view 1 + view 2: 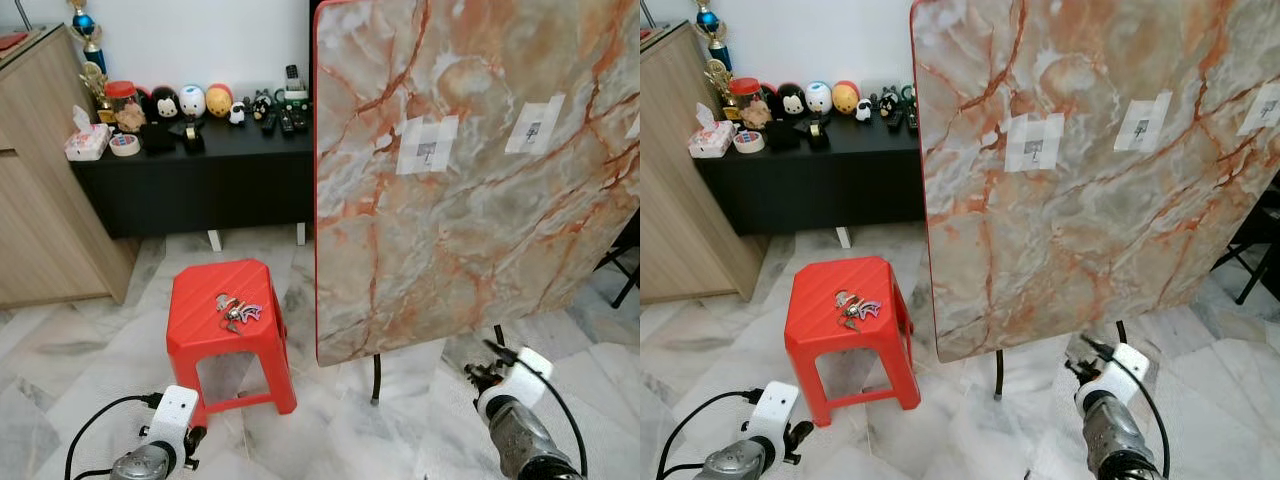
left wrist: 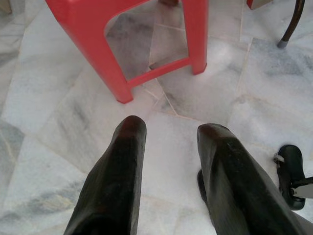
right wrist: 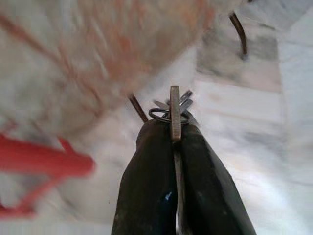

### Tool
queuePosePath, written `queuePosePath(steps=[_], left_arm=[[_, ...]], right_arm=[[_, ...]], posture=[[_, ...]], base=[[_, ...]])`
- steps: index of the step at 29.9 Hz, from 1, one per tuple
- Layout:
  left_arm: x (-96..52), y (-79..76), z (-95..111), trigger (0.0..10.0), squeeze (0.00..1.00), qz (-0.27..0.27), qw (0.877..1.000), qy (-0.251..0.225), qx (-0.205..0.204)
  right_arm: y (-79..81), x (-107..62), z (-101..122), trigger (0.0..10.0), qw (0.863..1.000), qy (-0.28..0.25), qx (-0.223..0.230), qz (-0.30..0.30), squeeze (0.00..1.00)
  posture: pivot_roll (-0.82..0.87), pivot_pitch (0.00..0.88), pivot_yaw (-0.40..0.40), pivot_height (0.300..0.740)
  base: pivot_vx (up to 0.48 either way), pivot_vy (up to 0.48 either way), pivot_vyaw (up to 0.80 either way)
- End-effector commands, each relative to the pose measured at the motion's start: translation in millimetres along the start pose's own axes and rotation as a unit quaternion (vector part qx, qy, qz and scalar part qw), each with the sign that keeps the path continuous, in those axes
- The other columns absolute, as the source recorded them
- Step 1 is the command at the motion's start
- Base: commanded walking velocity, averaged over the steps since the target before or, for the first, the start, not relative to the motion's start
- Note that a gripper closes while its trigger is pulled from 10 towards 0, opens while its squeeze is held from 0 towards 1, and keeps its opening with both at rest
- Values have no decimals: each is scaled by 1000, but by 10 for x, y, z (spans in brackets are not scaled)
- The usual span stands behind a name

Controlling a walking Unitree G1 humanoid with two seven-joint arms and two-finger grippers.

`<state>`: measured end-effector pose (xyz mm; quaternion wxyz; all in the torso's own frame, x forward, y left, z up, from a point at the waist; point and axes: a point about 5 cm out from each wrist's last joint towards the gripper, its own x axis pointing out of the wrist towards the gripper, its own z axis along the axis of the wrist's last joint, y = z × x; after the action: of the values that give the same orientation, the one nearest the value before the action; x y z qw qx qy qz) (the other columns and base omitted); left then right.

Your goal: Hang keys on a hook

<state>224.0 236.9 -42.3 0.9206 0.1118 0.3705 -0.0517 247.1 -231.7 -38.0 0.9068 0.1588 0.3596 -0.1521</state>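
My right gripper is shut on a bunch of keys; a flat key and its ring stick out past the fingertips. It hangs low below the bottom edge of the tilted marble board. Taped onto that board are small hooks, with another further right. A second bunch of keys lies on the red stool. Low beside the stool's front, my left gripper is open and holds nothing.
A black low cabinet with toys and remotes stands at the back wall, and a wooden cupboard at the left. The board rests on dark metal legs. Marble floor tiles lie between stool and board.
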Motion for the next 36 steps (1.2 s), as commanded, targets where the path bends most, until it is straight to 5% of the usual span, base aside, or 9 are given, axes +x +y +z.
queuePosePath(steps=[1,5,8,15,16,26,30,36], left_arm=[[4,-20,-34,10000,0,-8,1000,9,10],[-4,-61,-90,10000,0,-27,999,20,28],[-10,-83,-119,10000,0,-38,998,24,41],[-16,-82,-122,10000,0,-42,998,15,40],[-17,-82,-120,10000,0,-42,998,13,42],[-26,7,-16,10000,0,-11,999,-33,38],[-18,7,43,10000,0,1,998,-54,33],[-13,-8,64,10000,0,3,998,-62,32]], right_arm=[[-176,-54,-277,10000,996,67,-56,-33,0],[-265,-161,-679,10000,977,154,-141,-26,0],[-312,-219,-842,10000,970,186,-156,-34,0],[-245,-193,-805,10000,983,159,-69,-65,0],[-248,-178,-757,10000,986,141,-30,-82,0],[-170,-55,-26,10000,992,-64,14,-106,0],[-32,-65,269,10000,984,-158,-11,-88,0],[88,-111,477,10000,969,-230,-48,-70,0]], posture=[[64,0,-26,740],[73,0,-22,740],[90,0,-24,740],[81,0,-13,740],[81,0,-13,740],[84,0,-12,740],[75,0,-10,740],[73,0,-14,740]], base=[[0,0,0],[0,0,0],[0,0,0],[0,0,0],[0,0,0],[0,0,0],[0,0,0],[0,0,0]])
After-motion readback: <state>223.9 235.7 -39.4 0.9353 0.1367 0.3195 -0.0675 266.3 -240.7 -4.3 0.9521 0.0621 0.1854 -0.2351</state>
